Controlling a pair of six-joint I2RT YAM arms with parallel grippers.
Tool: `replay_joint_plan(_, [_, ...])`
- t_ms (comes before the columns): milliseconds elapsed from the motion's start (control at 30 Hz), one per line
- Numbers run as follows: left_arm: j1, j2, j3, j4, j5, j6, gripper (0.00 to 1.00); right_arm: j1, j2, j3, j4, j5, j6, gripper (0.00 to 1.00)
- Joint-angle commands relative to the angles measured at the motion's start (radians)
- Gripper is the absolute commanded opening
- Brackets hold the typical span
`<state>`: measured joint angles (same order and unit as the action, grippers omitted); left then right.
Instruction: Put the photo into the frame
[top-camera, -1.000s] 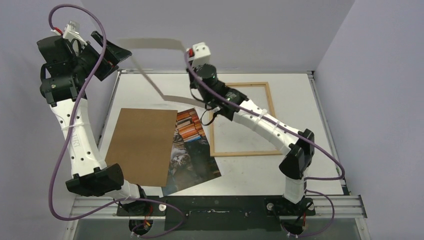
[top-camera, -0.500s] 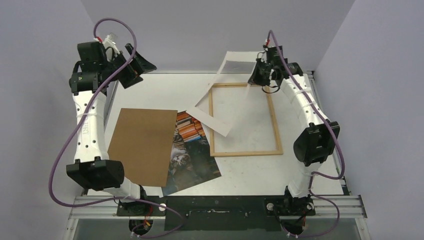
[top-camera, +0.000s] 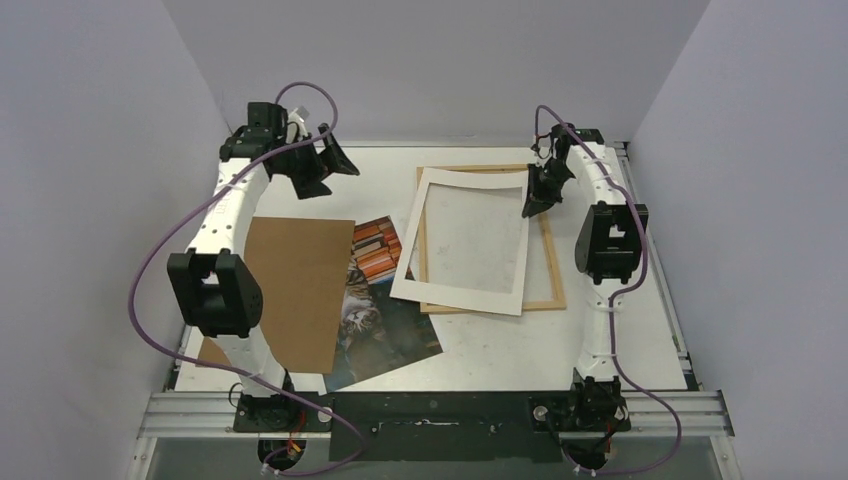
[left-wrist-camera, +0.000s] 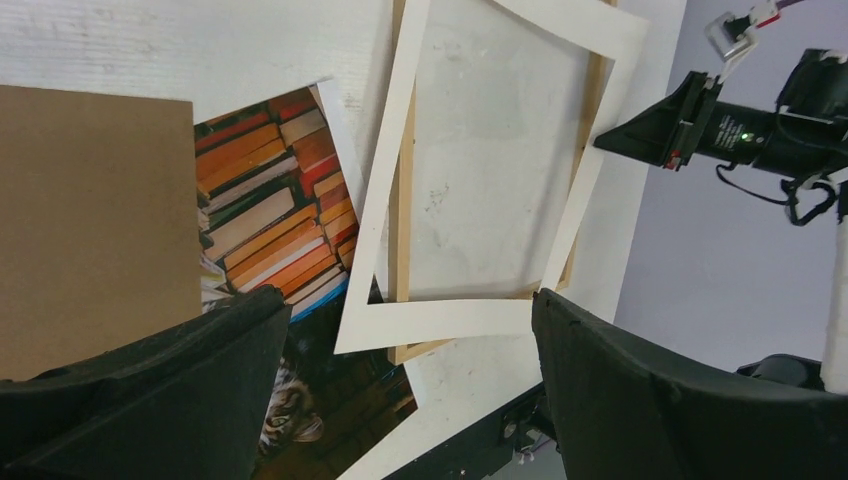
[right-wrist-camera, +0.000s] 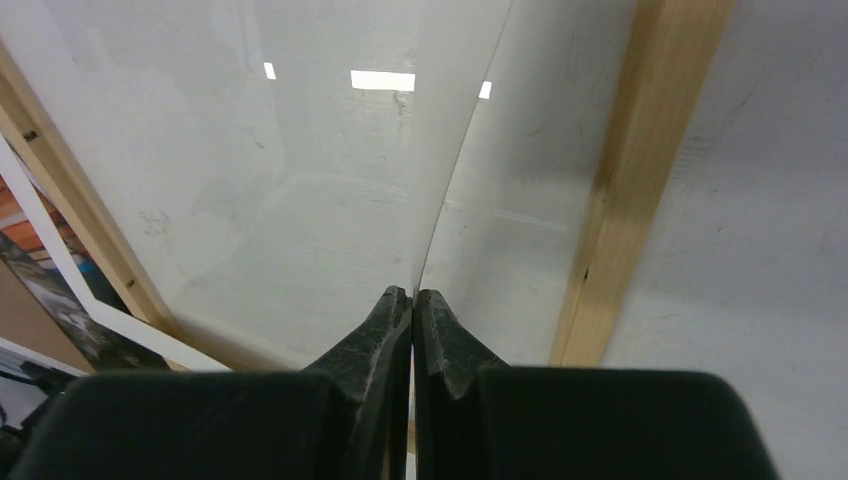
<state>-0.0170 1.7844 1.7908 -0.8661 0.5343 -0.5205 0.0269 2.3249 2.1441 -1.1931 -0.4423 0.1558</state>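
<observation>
**Q:** The photo (top-camera: 385, 310): where is it?

**A:** It lies face up on the table (top-camera: 500, 345), just left of the frame (top-camera: 552, 255), with its left part under the brown backing board (top-camera: 285, 290). It is not yet in the frame.

**Q:** Why does the white mat (top-camera: 457, 297) sit askew across the frame?

**A:** The right gripper (top-camera: 528, 207) is pinched together on the mat's right edge, so the mat probably pivots from that one hold. The left gripper (top-camera: 328, 172) hangs over the far-left corner, fingers wide apart and empty.

**Q:** Is any writing legible?

**A:** None. The printed book spines are too small to read, and no brand marks show.
</observation>
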Motion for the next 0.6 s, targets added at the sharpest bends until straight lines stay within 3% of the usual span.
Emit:
replay_joint_plan(0, [-0.051, 0.053, -0.018, 0.092, 0.003, 0.024, 0.91, -0.005, 0.005, 0.140, -0.140, 0.104, -0.130, 0.00])
replay_joint_plan(133, [-0.093, 0.094, -0.043, 0.157, 0.004, 0.013, 0.90, -0.011, 0.027, 0.181, -0.125, 0.163, -0.161, 0.00])
replay_joint_plan(333, [-0.155, 0.178, -0.037, 0.207, -0.003, 0.007, 0.90, -0.016, 0.026, 0.181, -0.083, 0.204, -0.269, 0.11])
replay_joint_plan(567, [-0.202, 0.203, -0.106, 0.337, -0.085, -0.009, 0.90, -0.022, 0.090, 0.266, -0.116, 0.216, -0.327, 0.07])
